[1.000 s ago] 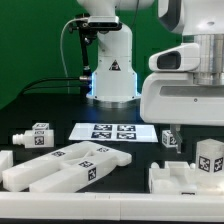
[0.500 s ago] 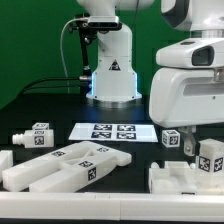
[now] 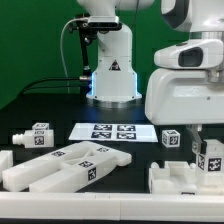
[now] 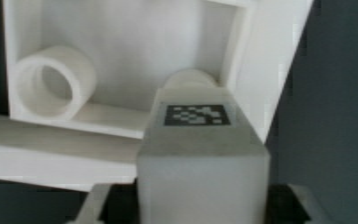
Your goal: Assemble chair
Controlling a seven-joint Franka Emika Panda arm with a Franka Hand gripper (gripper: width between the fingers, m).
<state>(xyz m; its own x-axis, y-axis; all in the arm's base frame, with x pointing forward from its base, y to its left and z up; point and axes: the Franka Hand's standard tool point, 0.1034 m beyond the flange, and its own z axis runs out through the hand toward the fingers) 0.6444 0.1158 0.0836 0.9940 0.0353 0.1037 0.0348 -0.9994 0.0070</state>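
The chair is in loose white tagged pieces. A blocky tagged piece (image 3: pixel 212 159) stands at the exterior view's right, on a larger white part (image 3: pixel 178 179). My gripper (image 3: pixel 209 148) has come down over it. In the wrist view this piece (image 4: pixel 197 150) fills the space between my fingers (image 4: pixel 94 203), and the gripper (image 4: pixel 197 206) is closed on it. Behind it lies a white part with a round ring (image 4: pixel 51 85). Long bars (image 3: pixel 70 166), a pegged leg (image 3: pixel 34 135) and a small tagged block (image 3: pixel 171 138) lie apart.
The marker board (image 3: pixel 115 131) lies flat in the middle of the black table. The robot base (image 3: pixel 108 62) stands behind it with a cable at its side. My arm's bulky white body (image 3: pixel 185 90) hides much of the exterior view's right.
My arm has shifted toward the exterior view's right and settled over the tagged piece. The fingers have drawn in close along its two sides.
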